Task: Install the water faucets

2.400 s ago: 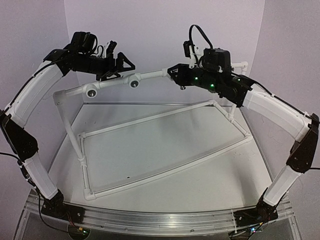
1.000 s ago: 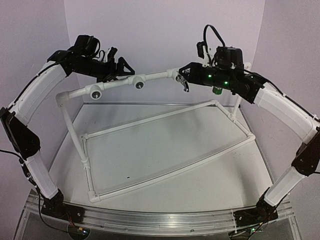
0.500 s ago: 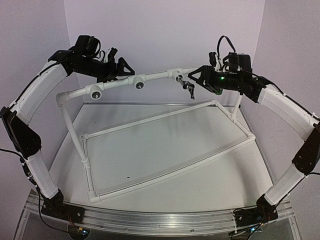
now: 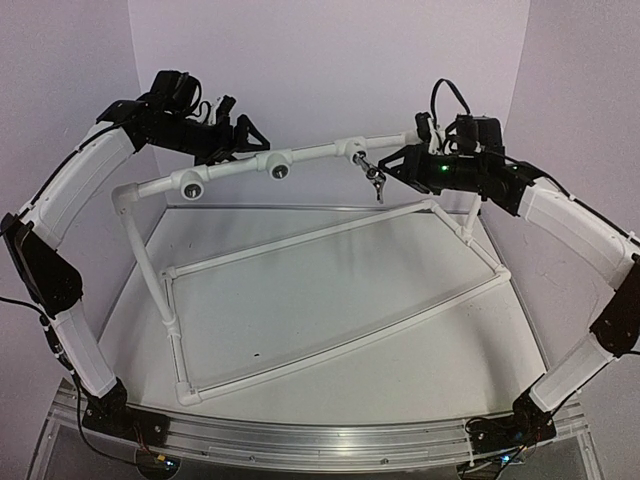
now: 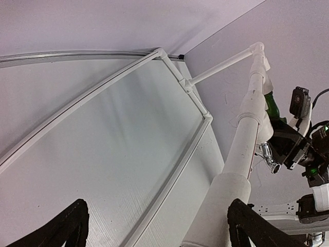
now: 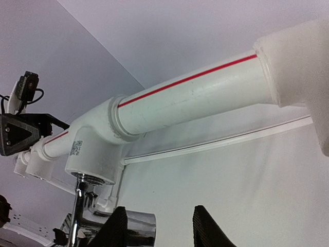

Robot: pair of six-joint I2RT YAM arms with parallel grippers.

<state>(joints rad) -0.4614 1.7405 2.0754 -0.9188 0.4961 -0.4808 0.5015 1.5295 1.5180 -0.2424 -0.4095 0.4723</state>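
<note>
The chrome water faucet (image 4: 373, 177) hangs from a white tee fitting (image 4: 358, 150) on the raised top pipe (image 4: 315, 153). In the right wrist view its threaded end sits in that tee fitting (image 6: 92, 154) and its shiny spout (image 6: 138, 226) lies against my left finger. My right gripper (image 4: 392, 163) (image 6: 159, 208) is open just right of the faucet, with a bare gap between its fingers. A green faucet (image 5: 271, 106) shows farther along the pipe. My left gripper (image 4: 240, 135) (image 5: 158, 203) is open wide, straddling the top pipe (image 5: 221, 206) near its left end without clamping it.
Two more white tee fittings (image 4: 190, 183) (image 4: 278, 168) with dark round holes sit on the top pipe. A white pipe frame (image 4: 330, 345) lies across the table under it, with uprights at both ends. Purple walls close in behind and at both sides.
My right gripper let go of the chrome faucet and drew back to the right; the faucet stays hanging from the tee. The left arm has lowered slightly.
</note>
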